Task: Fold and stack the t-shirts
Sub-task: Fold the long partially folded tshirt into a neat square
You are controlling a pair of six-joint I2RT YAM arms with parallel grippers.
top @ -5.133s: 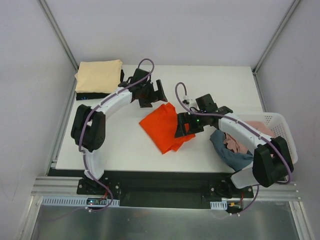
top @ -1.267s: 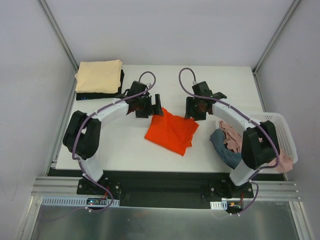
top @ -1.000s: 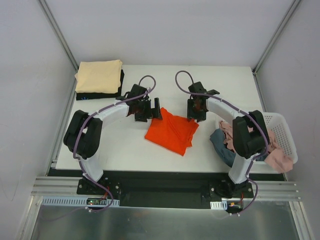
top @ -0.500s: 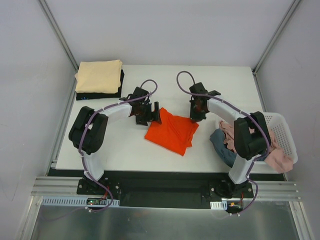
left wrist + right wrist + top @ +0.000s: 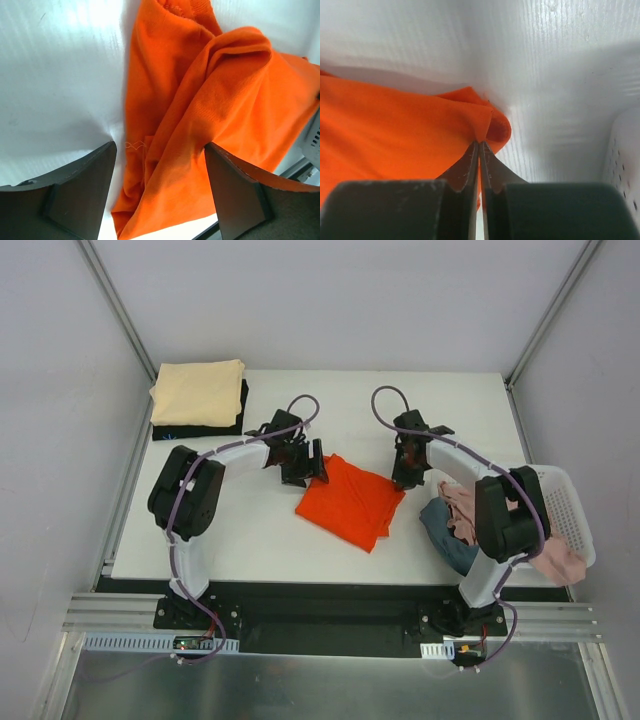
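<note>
Orange tee [image 5: 350, 502] lies rumpled mid-surface [image 5: 240, 540], with a blue tee [image 5: 447, 535] and pink tee [image 5: 558, 560] spilling from the basket [image 5: 572, 502] at near right. Right pincer [image 5: 479, 145] is pinched tight on its far-right corner. Left pincer [image 5: 160, 185] stands wide astride the far-left corner, apparently not gripping. Cream tee [image 5: 198, 390] sits on a black tee [image 5: 195, 428], far left.

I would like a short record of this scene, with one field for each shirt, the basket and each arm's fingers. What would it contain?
orange shirt: loosely folded, middle of table
cream shirt: folded, on top of the black shirt, far left corner
basket: at the table's right edge; pink shirt and blue shirt hang over its side
left fingers: open, astride the orange shirt's edge
right fingers: shut on a corner of the orange shirt
</note>
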